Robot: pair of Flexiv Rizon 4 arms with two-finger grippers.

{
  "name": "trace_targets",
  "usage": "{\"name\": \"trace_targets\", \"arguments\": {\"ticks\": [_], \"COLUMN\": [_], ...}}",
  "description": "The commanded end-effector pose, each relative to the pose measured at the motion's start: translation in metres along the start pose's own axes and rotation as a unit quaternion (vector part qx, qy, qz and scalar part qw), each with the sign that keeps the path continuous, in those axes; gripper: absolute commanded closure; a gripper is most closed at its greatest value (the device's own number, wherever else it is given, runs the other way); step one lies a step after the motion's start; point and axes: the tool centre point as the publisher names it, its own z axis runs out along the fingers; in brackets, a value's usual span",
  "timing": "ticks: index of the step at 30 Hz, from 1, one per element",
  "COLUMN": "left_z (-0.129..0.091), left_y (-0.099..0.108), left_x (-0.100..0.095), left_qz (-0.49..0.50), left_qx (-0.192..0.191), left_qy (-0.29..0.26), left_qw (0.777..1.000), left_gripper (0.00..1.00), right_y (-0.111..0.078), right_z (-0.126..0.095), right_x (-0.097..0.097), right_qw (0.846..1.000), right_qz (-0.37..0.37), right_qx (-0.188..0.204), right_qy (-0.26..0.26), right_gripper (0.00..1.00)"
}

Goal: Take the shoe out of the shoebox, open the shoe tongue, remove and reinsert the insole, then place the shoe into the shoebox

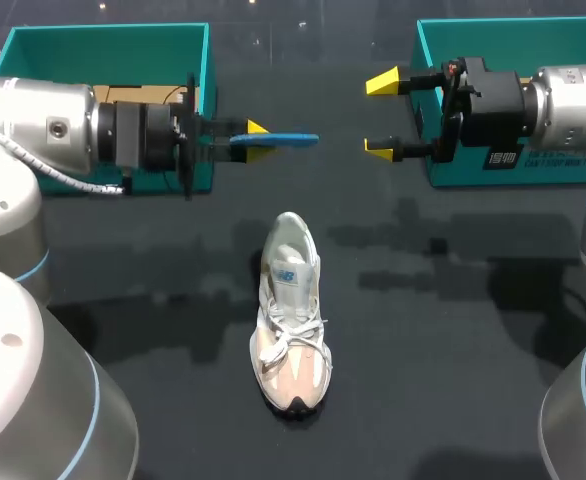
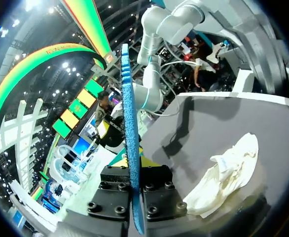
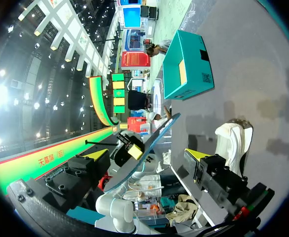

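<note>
Matt mesh-cloth shoe (image 1: 291,320); rough-textured foam insole (image 1: 285,139); smooth matt table (image 1: 453,400).

White shoe (image 1: 291,315) lies mid-table; blue insole (image 1: 295,139) aloft — clamped in left tool (image 1: 260,140).

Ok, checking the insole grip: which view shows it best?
Left wrist view: the insole runs edge-on out of the left end effector. Head view shows it small; right wrist view shows its curved face, farther off.

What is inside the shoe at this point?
In the shoe, only pale lining shows at the open heel end. The blue insole is out, clamped in the left tool. The tongue and laces cover the forefoot interior.
</note>
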Motion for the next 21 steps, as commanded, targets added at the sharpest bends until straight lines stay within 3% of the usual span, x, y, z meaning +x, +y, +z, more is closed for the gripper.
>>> {"name": "trace_targets", "arguments": {"ticks": [1,5,9,21], "left_z": [-0.0073,-0.0139,-0.0095,-0.0095], "left_y": [0.0014,-0.0003,-0.0029,-0.0029], "left_x": [-0.0145,-0.0153,-0.0204,-0.0204], "left_qz": [-0.213,-0.303,-0.412,-0.412], "left_qx": [-0.015,-0.016,-0.035,-0.035], "left_qy": [0.025,0.027,0.072,0.072], "left_qw": [0.977,0.952,0.907,0.907], "left_gripper": [1.00,1.00,1.00,1.00], "right_y": [-0.0008,-0.0008,-0.0008,-0.0008], "right_z": [0.0008,0.0008,0.0008,0.0008], "right_x": [-0.0003,-0.0003,-0.0003,-0.0003], "right_qw": [1.000,1.000,1.000,1.000], "right_qz": [0.000,0.000,0.000,0.000], "right_qx": [-0.001,-0.001,-0.001,-0.001], "right_qy": [-0.001,-0.001,-0.001,-0.001], "right_gripper": [0.00,0.00,0.00,0.00]}}
